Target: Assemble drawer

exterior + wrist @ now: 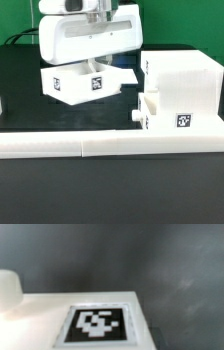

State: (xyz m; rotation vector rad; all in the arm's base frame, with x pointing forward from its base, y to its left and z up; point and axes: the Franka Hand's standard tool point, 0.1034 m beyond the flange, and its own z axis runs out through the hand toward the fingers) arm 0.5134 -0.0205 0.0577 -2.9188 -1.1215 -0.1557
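The tall hollow drawer housing point(182, 92) stands at the exterior view's right, with a tag on its front. A knobbed tray point(150, 108) sits at its lower opening, knob point(141, 121) facing out. A second white tray point(84, 83) with a tag is left of the housing, slightly tilted. My gripper point(97, 64) comes straight down on it, fingers pinching its wall. In the wrist view the tray's tagged face point(98, 323) fills the lower part, with a white knob point(7, 288) beside it. My fingers are hidden there.
Long low white border bars point(100, 148) run across the front of the black table. Another white bar edge point(2, 104) shows at the exterior view's far left. Dark table surface point(150, 258) lies beyond the tray in the wrist view.
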